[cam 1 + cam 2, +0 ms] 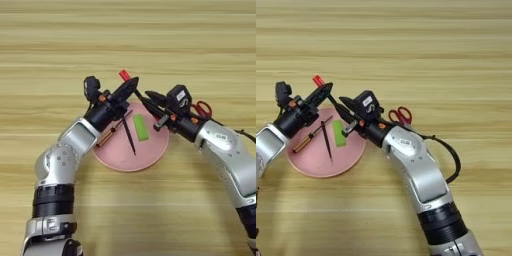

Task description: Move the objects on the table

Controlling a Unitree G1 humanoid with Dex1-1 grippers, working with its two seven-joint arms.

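A red-capped marker pen (124, 75) is held in the air above the far rim of the pink plate (117, 156), slanting down to the right. My left gripper (128, 88) is shut on it just below the cap. My right gripper (344, 106) reaches in from the right and meets the marker's lower part right beside the left one. On the plate lie an orange-handled screwdriver (107, 136), a black pen (129, 136) and a green block (141, 127).
Red-handled scissors (401, 115) lie on the light-wood table (150, 40) behind my right forearm. A black cable (454, 161) loops off the right arm. Both grippers reach over the plate's edge.
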